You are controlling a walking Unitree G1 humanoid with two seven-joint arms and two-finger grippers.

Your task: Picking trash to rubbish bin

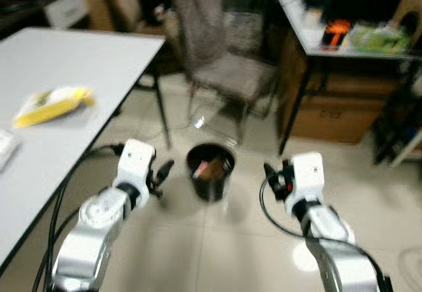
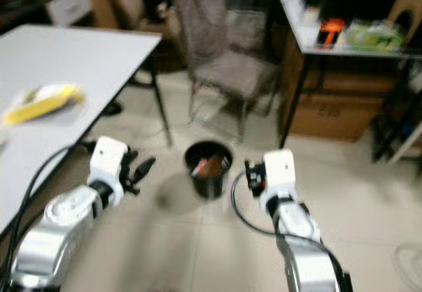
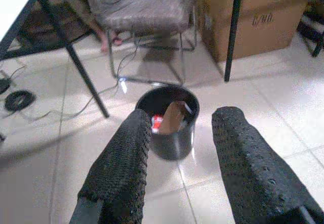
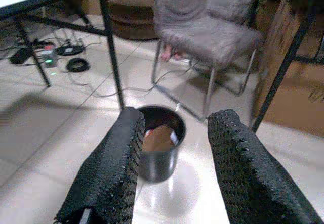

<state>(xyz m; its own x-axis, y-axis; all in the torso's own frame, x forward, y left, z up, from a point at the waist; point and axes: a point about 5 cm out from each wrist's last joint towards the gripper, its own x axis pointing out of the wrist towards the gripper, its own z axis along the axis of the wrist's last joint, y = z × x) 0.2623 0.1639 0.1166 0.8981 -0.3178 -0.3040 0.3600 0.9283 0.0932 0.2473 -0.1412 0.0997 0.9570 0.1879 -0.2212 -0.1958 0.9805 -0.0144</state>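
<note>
Looking down from the head, you have both arms raised over the pale tiled floor (image 1: 231, 239), one on each side of the small round black rubbish bin (image 1: 210, 172). Your left gripper (image 3: 182, 163) has its two black fingers spread apart with nothing between them, and your right gripper (image 4: 174, 168) is parted the same way and equally bare; neither touches the bin. The bin stands on the tiles between them, slightly farther out, with brown and red scraps (image 3: 169, 118) inside.

To your left, the white rectangular table (image 1: 79, 61) carries a yellow and white crumpled packet (image 1: 53, 104) near its edge. Beyond the bin stands a grey fabric-covered chair with metal legs (image 1: 227, 68), and far right a black-framed desk (image 1: 313, 45) over a brown cardboard box (image 1: 330, 117).

The right wrist view adds black cables and a power strip (image 4: 48, 54) lying under the table.
</note>
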